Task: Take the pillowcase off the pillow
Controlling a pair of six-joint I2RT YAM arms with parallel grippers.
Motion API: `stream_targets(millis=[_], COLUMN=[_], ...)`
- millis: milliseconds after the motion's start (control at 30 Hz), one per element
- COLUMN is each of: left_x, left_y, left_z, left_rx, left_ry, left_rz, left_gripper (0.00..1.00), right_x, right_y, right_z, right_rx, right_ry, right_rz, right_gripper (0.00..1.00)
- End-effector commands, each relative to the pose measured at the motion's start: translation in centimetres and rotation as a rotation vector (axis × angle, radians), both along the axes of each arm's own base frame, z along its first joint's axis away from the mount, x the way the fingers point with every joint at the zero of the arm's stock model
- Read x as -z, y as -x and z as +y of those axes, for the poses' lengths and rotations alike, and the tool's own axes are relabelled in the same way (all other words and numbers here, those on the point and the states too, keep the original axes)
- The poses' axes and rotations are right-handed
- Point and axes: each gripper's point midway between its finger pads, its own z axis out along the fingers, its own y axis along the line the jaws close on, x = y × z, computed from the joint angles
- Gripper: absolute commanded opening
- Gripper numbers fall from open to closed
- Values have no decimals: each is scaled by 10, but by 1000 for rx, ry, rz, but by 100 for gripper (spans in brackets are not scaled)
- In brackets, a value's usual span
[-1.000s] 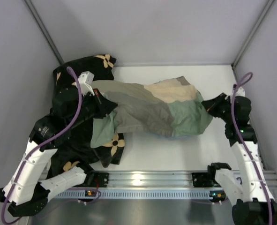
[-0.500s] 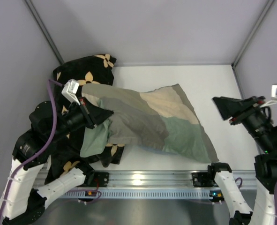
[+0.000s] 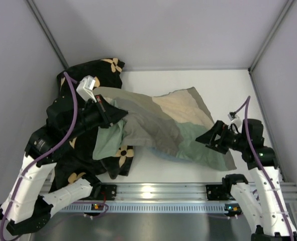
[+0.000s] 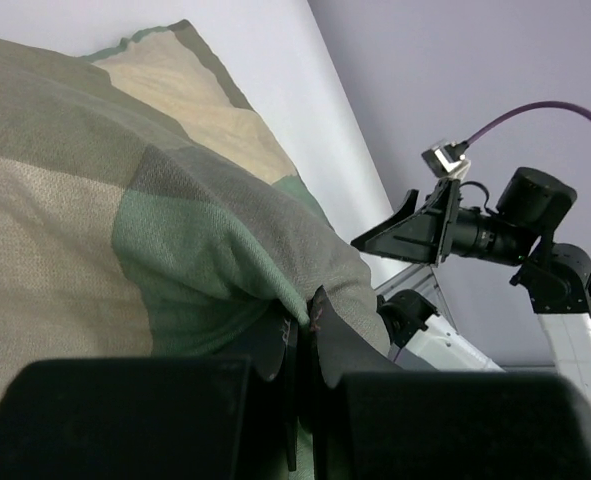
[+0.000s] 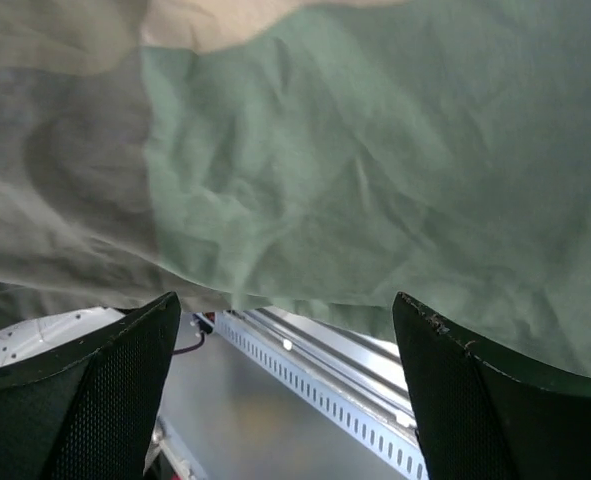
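The patchwork pillowcase point(image 3: 163, 123) lies stretched across the table from upper left to lower right. My left gripper point(image 3: 109, 111) is shut on its olive-green edge at the left end. In the left wrist view the fabric point(image 4: 125, 200) is pinched between the closed jaws point(image 4: 305, 322). My right gripper point(image 3: 207, 138) stands open beside the pale green corner, and the left wrist view shows it too point(image 4: 395, 235). In the right wrist view the green cloth point(image 5: 325, 150) hangs just ahead of the spread gripper point(image 5: 285, 297), with nothing between the fingers. The pillow is hidden.
A black cushion with tan flowers point(image 3: 95, 70) lies at the back left and under my left arm. The aluminium rail point(image 3: 158, 193) runs along the near edge. Bare white table point(image 3: 228, 90) shows at the back right, and grey walls close in on both sides.
My right gripper has opened and let go of the pillowcase's right end, swung out right, then come back low at the green corner. The cloth dropped and spread. The left grip is unchanged.
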Motion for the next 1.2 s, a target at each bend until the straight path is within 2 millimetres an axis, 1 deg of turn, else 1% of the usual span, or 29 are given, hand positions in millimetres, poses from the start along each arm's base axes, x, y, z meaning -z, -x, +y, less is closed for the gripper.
stream_targets(millis=[0,67,167,200,233,267,300,333,367,400,433,500,533,567,633,667,700,733,767,800,867,900,967,1000,1033,1100,1167], left_x=[-52,-49,-45,-45,-44,-41,-41,-41,-39,-40,-39,-34,-33,-31,-23,-21,-20,-15,-14,-12,-11,-11,-13,-14,-14,-13,-13], left_y=[-13,-14,-11,-9,-8,-7,-4,-1,-1,3,4,9,10,13,16,18,20,20,21,20,22,23,25,26,27,28,32], left_z=[1,4,5,7,7,6,7,8,8,10,11,12,12,12,10,10,9,7,6,5,4,3,4,4,5,5,5], left_rx=[-40,-55,-49,-49,-47,-41,-37,-33,-29,-28,-28,-19,-14,-6,10,16,21,30,35,38,50,58,63,63,65,70,84], left_ry=[83,72,69,71,76,76,81,86,83,87,87,88,93,95,99,100,104,105,108,107,108,108,109,111,110,109,113], left_rz=[-175,-182,-179,-183,-178,-171,-174,-175,-172,-180,-182,-179,-173,-170,-150,-144,-141,-123,-118,-112,-107,-108,-116,-121,-124,-125,-126], left_gripper=[0,0,0,0,0,0,0,0,0,0,0,0,0,0,0,0,0,0,0,0,0,0,0,0,0,0,0], right_x=[24,50,72,73,73,77,70,66,67,59,45,38,30,27,30,26,33,34,28,43,48,55,55,60,61,58,54], right_y=[-4,-2,-10,-20,-24,-24,-39,-44,-45,-50,-62,-70,-79,-82,-90,-96,-102,-108,-115,-120,-130,-132,-140,-142,-146,-159,-164], right_z=[2,5,3,7,12,17,20,24,27,29,30,27,25,25,25,27,28,28,30,36,43,52,60,68,70,74,76], right_rx=[6,-28,-34,-46,-47,-61,-55,-28,-27,-18,21,65,96,105,126,120,127,143,131,124,121,104,107,98,101,121,127], right_ry=[6,4,30,11,-27,-70,-104,-159,-200,-232,-276,-296,-310,-319,-338,-355,-361,-369,-381,-373,-354,-352,-353,-349,-342,-334,-354], right_rz=[79,143,165,147,156,168,107,122,122,87,43,12,-19,-26,7,-17,7,13,-21,39,55,72,61,71,68,38,25], right_gripper=[84,84,85,85,85,85,86,86,86,87,87,91,93,95,97,98,98,99,100,99,100,99,99,100,99,99,98])
